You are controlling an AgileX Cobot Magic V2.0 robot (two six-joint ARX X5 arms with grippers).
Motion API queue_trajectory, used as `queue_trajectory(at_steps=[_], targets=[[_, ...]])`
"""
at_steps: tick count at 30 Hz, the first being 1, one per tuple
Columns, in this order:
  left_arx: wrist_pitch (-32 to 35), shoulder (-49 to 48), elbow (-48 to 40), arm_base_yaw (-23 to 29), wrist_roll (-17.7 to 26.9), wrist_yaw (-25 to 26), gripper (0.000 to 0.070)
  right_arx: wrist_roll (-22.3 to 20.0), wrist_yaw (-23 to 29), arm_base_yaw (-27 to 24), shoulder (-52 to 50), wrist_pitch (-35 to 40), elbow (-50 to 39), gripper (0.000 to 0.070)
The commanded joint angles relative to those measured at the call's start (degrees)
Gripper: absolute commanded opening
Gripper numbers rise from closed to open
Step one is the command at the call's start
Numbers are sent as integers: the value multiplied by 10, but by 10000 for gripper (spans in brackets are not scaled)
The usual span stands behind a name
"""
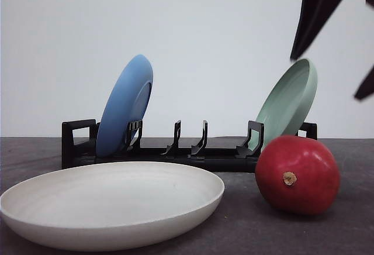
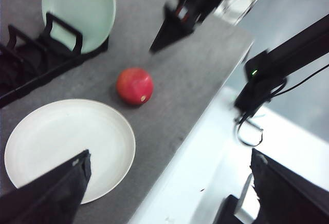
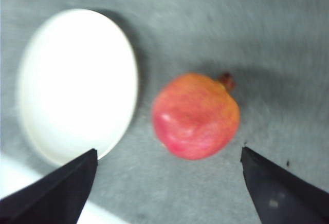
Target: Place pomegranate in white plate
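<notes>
Closest to the front camera is the white plate (image 1: 111, 205), lying flat on the dark grey table (image 1: 245, 231) with nothing in it. Just beside it, on the robot's right, sits the pomegranate (image 1: 298, 175). It is round, red and shiny, and its little brown nub points toward the camera. It rests on the table, near the plate but not touching it.

Behind them is a black dish rack (image 1: 175, 150). One blue plate (image 1: 124, 106) leans in its left end, and one pale green plate (image 1: 287, 102) leans in its right end.

High over the pomegranate hangs the right gripper (image 3: 167, 183). In the right wrist view its two dark fingers (image 3: 56, 193) are spread wide apart with nothing between them, and the fruit lies on the table between them, well below. The left gripper (image 2: 169, 188) is also spread wide and holds nothing. It hangs up high on the plate's side, looking down at the plate, the fruit and the table's edge.

So the job has hardly begun, I think. Nobody has picked the pomegranate up yet. What is left is to go down to the fruit, close on it, lift it, carry it across to the white plate and let it go there. Since it is round and smooth, it might roll if it gets bumped.
</notes>
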Motion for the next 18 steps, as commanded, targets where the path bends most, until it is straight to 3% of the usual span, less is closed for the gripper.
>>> queue_trajectory(at_steps=[1, 7, 18], targets=[[-5, -16, 5, -8, -20, 1, 596, 37, 13, 9, 14, 11, -1, 565], [-35, -53, 5, -8, -39, 1, 596, 54, 26, 25, 64, 40, -2, 682], [-42, -52, 5, -8, -39, 1, 596, 78, 41, 50, 188, 105, -2, 690]])
